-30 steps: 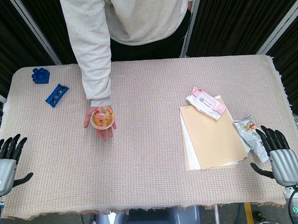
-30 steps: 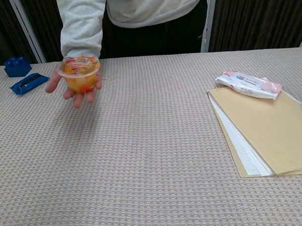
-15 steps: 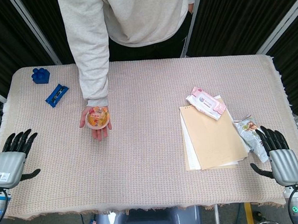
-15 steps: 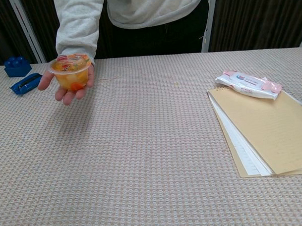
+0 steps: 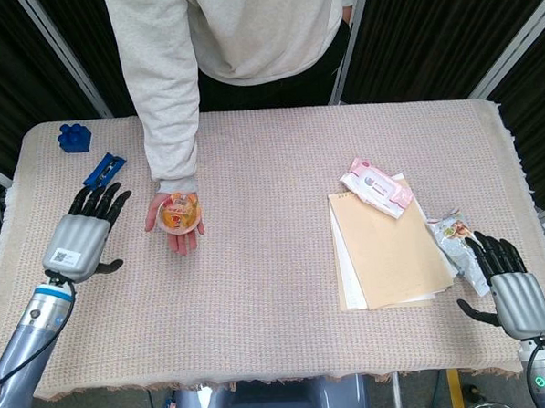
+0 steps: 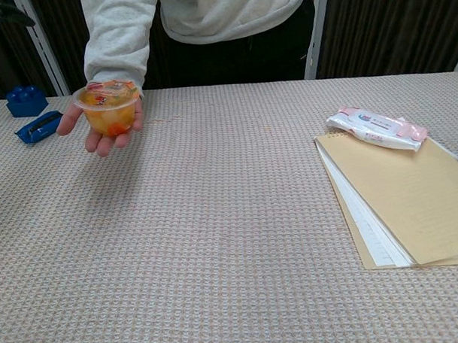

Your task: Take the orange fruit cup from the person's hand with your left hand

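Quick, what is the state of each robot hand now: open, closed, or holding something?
Left hand: open, holding nothing, beside the person's hand with the orange fruit cup.
Right hand: open, holding nothing, near the table edge.

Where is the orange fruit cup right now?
The orange fruit cup sits in the person's open palm over the left part of the table, in both views. The robot's left hand is beside it, apart.
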